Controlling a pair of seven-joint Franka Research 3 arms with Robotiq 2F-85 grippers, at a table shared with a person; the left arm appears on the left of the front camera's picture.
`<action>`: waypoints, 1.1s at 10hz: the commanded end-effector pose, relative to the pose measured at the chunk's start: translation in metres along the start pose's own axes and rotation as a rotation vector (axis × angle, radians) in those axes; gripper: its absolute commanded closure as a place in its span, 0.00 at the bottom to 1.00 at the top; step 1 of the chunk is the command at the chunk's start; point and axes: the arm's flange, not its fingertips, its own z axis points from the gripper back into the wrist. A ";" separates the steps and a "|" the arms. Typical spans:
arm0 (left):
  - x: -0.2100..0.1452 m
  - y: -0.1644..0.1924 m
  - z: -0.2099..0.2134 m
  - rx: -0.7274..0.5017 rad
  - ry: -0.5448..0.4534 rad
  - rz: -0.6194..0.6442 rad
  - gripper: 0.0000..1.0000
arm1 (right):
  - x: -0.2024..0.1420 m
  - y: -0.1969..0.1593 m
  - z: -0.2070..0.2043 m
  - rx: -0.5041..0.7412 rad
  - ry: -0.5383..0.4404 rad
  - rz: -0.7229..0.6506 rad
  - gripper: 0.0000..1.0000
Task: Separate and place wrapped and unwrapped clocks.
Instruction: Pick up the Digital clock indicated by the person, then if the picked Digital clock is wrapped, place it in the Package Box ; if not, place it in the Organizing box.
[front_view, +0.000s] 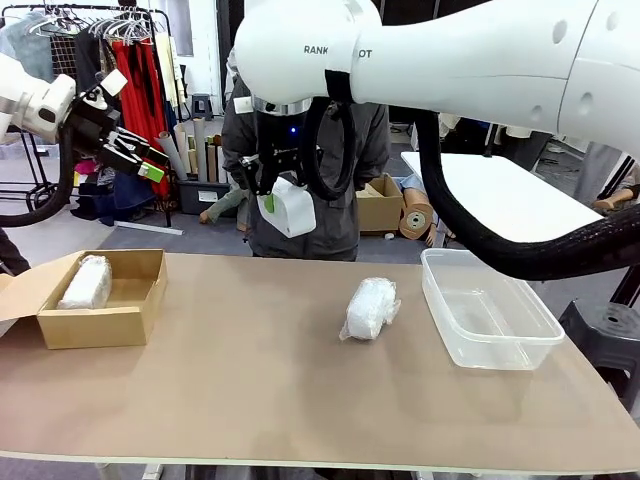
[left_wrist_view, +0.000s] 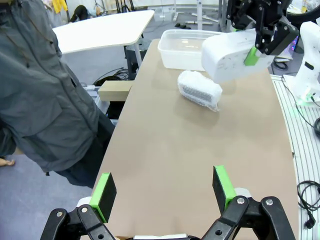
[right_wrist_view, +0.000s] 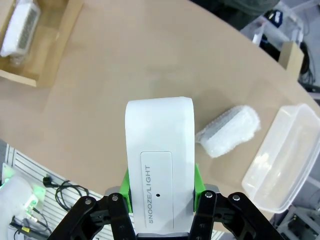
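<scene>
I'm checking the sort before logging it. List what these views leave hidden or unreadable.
Bare clock: display turned out of the right wrist view; too small in the front view.
Boxed wrapped clock: front view, cardboard box wall hides its base; right wrist view, corner cuts it.
Loose wrapped clock: wrap blurs its face in every view.
Clear tub: right wrist view, right edge cuts it.

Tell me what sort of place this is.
Likely a robotics lab or workshop: robot arms at a brown table, a clothes rack and cardboard tubes beyond the person, cables on the floor.
</scene>
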 end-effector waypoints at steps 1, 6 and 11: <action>0.001 0.000 0.000 0.005 -0.013 0.001 0.00 | 0.001 -0.006 0.001 -0.008 -0.057 -0.003 1.00; 0.001 0.000 0.000 0.005 -0.013 0.001 0.00 | 0.000 0.000 0.000 0.000 0.000 0.000 1.00; 0.001 0.000 0.000 0.005 -0.013 0.001 0.00 | 0.000 0.000 0.000 0.000 0.000 0.000 1.00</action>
